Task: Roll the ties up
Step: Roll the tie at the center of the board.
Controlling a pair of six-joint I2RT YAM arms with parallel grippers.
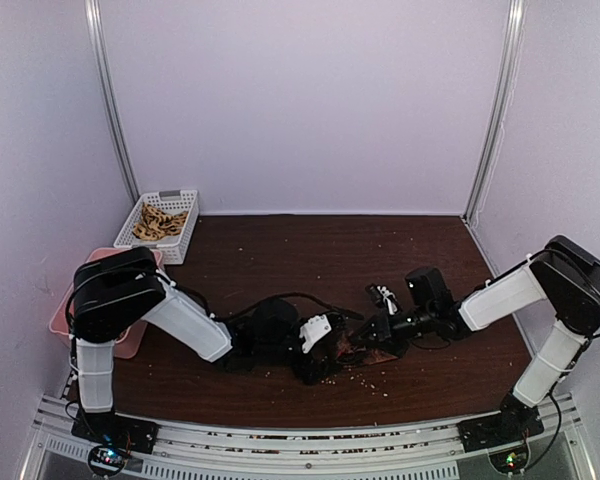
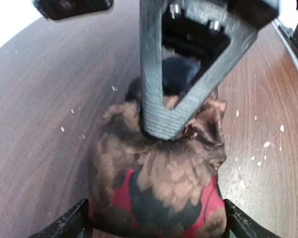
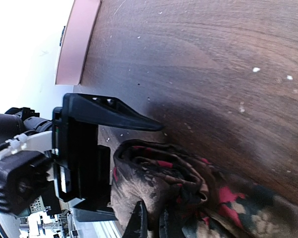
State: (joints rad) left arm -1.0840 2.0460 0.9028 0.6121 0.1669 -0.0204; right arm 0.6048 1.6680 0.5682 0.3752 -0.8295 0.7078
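Observation:
A tie (image 2: 159, 168), tan and dark brown with red and black patches, lies rolled into a bundle on the dark wood table (image 1: 280, 260). The left gripper (image 2: 156, 229) is open, its black fingertips (image 2: 72, 223) standing wide on either side of the roll. In the right wrist view the right gripper (image 3: 152, 220) is shut on the tie (image 3: 159, 183), pinching a fold at the roll's edge. The left wrist view has the right gripper's grey finger (image 2: 154, 74) coming down onto the roll from above. From the top, the left gripper (image 1: 328, 360) and the right gripper (image 1: 372, 342) meet at the tie (image 1: 353, 350).
A white slatted basket (image 1: 176, 198) with tan ties inside stands at the back left. A pink tray (image 1: 62, 315) sits at the left edge, partly behind the left arm. Pale crumbs are scattered near the front. A small black-and-white camera is mounted on the right gripper.

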